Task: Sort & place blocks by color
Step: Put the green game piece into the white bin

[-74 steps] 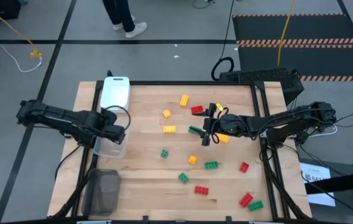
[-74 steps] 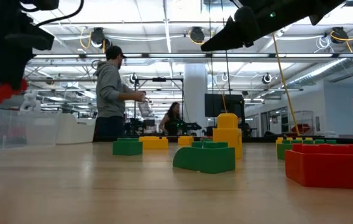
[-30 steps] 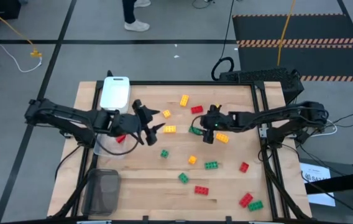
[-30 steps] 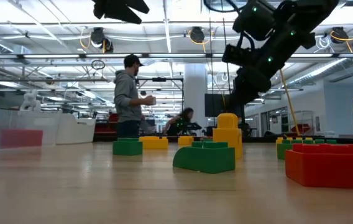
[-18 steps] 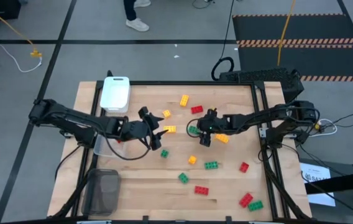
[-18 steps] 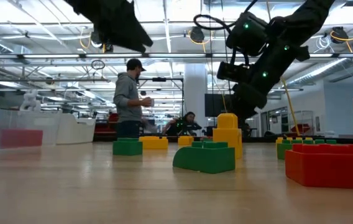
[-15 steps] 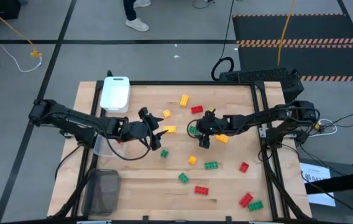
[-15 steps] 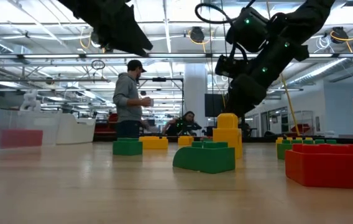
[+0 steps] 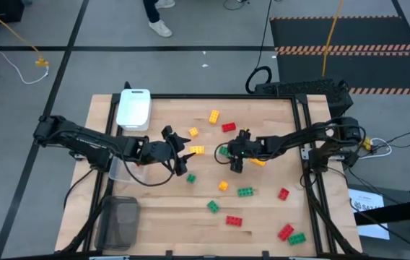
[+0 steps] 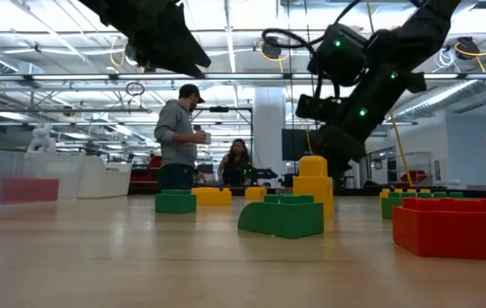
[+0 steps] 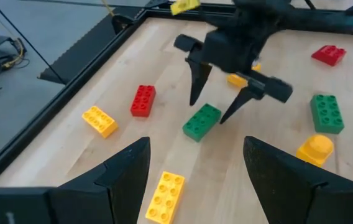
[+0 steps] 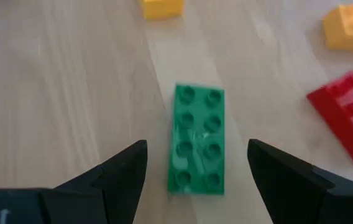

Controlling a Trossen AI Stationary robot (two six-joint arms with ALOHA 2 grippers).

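Bright, even overhead light is seen; ceiling lamps [image 10: 270, 47] glare. Soft blur is noted beneath the right gripper [image 12: 196, 180], shadows faint.

Pale wooden table [image 9: 263, 217] – smooth, matt, glossy plastic blocks [image 12: 198, 138], matt dark fingers [image 12: 117, 177]

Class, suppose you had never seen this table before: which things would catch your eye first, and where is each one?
First, the right arm's open hand poised directly above a green studded plastic brick near the middle of the wooden table. Next, the left arm's open hand reaching in from the left beside a flat yellow studded brick. Red, green and yellow bricks lie scattered around them.
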